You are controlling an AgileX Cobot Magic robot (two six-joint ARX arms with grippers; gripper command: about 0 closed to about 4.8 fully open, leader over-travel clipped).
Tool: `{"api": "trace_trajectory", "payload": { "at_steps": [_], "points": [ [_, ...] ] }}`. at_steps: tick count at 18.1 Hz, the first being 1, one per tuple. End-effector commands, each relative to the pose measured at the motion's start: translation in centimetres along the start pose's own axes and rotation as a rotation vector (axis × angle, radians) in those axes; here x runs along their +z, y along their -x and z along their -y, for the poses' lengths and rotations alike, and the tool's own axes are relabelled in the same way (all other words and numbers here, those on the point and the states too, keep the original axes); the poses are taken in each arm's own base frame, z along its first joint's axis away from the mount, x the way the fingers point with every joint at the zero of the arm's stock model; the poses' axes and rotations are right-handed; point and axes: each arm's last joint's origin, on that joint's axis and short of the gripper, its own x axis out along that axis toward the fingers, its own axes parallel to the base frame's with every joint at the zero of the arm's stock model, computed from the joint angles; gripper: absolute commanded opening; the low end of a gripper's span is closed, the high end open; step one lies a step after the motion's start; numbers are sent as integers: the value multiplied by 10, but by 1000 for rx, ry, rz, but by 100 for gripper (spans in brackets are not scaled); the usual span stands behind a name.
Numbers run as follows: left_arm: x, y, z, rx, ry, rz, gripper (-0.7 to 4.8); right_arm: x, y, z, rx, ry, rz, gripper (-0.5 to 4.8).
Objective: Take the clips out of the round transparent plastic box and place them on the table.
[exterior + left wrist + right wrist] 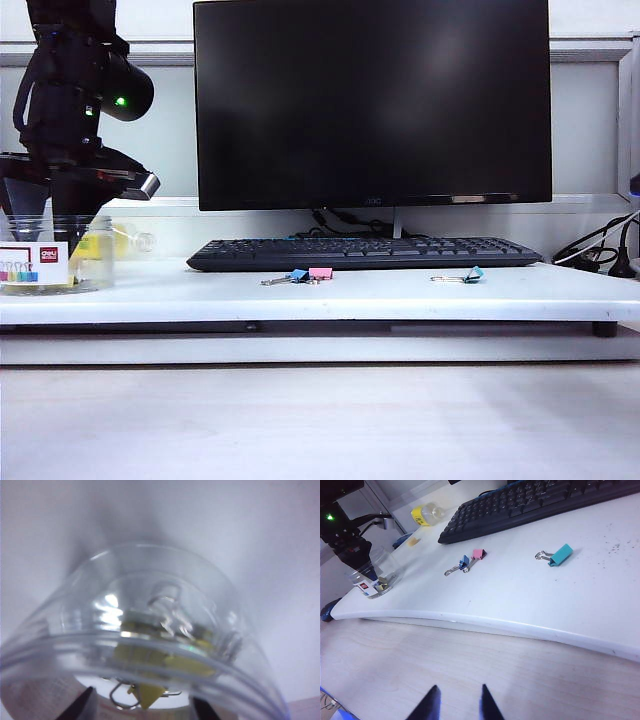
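Note:
The round transparent plastic box (55, 255) stands at the far left of the white table (400, 300), its label facing front. My left gripper (142, 704) reaches down into it from above, open. Its dark fingertips (80, 707) stand apart on either side of a pale-yellow clip (145, 694) lying on the box floor, without touching it. More yellow clips (150, 655) show blurred through the box wall. In the right wrist view the box (374, 575) sits far off with the left arm over it. My right gripper (460, 687) hangs open and empty over the wooden surface in front of the table.
A blue clip (298, 275) and a pink clip (321, 273) lie together before the black keyboard (365, 252), a teal clip (473, 274) further right. A monitor (372, 100) stands behind. A small bottle (130, 240) lies behind the box. Cables (600, 250) sit at the right.

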Motion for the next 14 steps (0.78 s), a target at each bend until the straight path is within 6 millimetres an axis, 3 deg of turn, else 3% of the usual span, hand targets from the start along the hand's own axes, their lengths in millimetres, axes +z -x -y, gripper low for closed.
{"api": "trace_trajectory", "payload": {
  "at_steps": [1, 8, 14],
  "points": [
    [1, 2, 0, -2, 0, 12, 246, -1, 0, 0, 8, -4, -10, 108],
    [7, -15, 1, -9, 6, -40, 246, -1, 0, 0, 8, -4, -10, 108],
    [8, -17, 1, -8, 5, -39, 230, 0, 0, 0, 6, -4, -9, 108]
  ]
}}
